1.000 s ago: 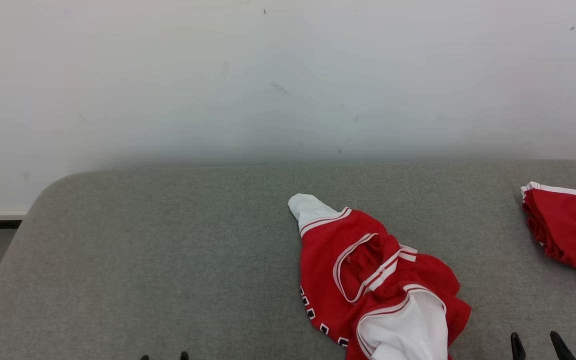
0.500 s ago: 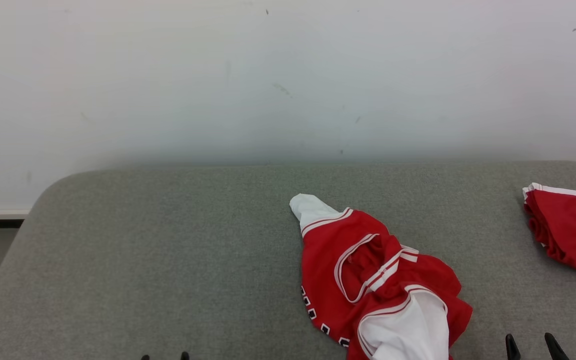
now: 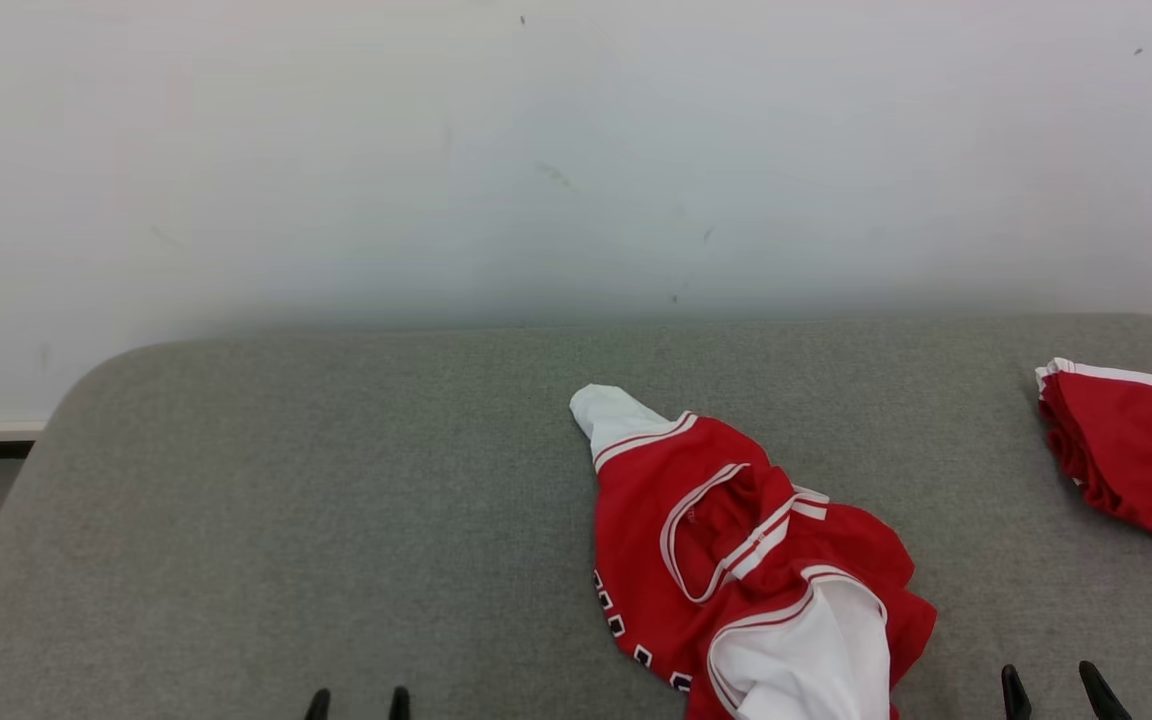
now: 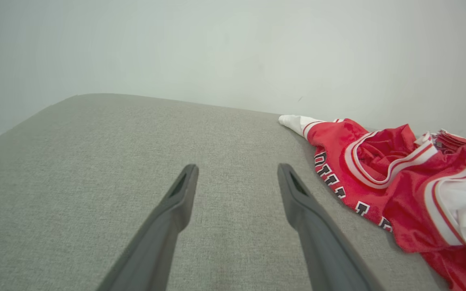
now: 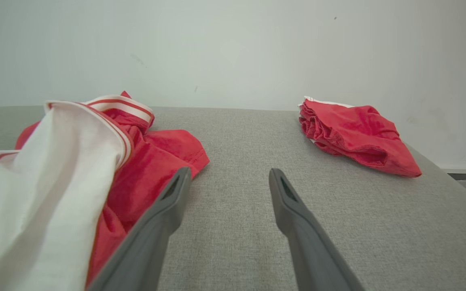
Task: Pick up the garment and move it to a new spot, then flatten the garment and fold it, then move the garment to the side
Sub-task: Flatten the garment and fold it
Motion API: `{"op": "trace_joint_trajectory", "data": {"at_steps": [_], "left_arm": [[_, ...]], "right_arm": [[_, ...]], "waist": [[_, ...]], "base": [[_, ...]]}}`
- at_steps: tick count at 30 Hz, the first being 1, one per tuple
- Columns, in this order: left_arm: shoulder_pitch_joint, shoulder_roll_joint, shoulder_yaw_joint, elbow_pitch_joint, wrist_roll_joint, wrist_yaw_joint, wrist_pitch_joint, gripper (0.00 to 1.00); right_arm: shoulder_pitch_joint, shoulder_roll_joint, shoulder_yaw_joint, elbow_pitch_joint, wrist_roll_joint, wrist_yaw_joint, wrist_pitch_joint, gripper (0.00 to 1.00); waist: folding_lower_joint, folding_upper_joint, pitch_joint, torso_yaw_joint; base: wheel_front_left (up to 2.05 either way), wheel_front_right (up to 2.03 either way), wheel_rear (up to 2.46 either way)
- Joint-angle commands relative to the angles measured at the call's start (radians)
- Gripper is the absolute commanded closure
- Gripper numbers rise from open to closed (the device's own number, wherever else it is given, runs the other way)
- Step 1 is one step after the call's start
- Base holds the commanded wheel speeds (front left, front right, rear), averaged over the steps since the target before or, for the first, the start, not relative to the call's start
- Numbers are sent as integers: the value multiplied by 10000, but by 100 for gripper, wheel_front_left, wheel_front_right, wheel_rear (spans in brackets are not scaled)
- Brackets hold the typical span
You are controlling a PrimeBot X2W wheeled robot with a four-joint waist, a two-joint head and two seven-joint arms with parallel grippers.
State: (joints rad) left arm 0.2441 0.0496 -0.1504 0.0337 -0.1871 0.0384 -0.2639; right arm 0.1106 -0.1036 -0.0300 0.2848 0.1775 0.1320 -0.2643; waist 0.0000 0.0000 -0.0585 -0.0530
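head view first: we've got a red and white basketball jersey (image 3: 736, 560) lying crumpled on the grey padded surface (image 3: 336, 500). it sits right of centre and toward the near edge, and its near end runs off the bottom of the view. a white tip pokes out at its far left, white lining shows at the near end, and black-and-white lettering runs along its left hem. a second red garment (image 3: 1126, 450), folded up, lies at the far right, well apart from the jersey. a white wall (image 3: 536, 150) stands behind. the left gripper (image 3: 358, 702) peeks in at the near edge, left of the jersey and apart from it. the right gripper (image 3: 1051, 690) shows at the near right, just beside the jersey's near end.

over to the left wrist view: we see both dark fingers spread wide over bare grey fabric with nothing between them. the jersey lies off to the right, near the right-hand finger but not touching it.

now the right wrist view: these fingers stand wide apart too, and we see nothing in the gap. the jersey's white and red folds heap up on the left. one fingertip overlaps its red hem in the frame, and we cannot tell if it touches. the second garment rests far right.
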Motion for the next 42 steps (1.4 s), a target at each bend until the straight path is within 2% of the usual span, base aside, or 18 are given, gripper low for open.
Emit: {"op": "trace_joint_trajectory", "data": {"at_steps": [1,9,17,23,28,42], "left_arm": [[-264,24,-173,-128,122,-62,-2,0],[-1140,27,-1114,-341,216,-240,-3,0],[-2677,30,-3018,580,-346,-238,-3,0],[-3914,36,-4531,1496,-1289,49,53,0],[-4702,34,-5294,2091,-1909,426,57,0],[-5817,32,-6043,3344,-2644,1289,46,0]], "right_arm": [[-105,-105,67,-51,32,-28,6,0],[-256,-138,159,-99,90,-28,6,0],[-356,-71,198,-52,108,-28,6,0],[-535,-23,236,-24,156,-28,6,0],[-658,14,257,26,193,-28,6,0],[-822,150,220,-17,264,-28,6,0]], "waist": [[0,0,49,-106],[0,0,223,-673],[0,0,493,-1435],[0,0,708,-2013],[0,0,888,-2445],[0,0,1385,-3108]], "base": [[0,0,0],[0,0,0],[0,0,0],[0,0,0],[0,0,0],[0,0,0]]}}
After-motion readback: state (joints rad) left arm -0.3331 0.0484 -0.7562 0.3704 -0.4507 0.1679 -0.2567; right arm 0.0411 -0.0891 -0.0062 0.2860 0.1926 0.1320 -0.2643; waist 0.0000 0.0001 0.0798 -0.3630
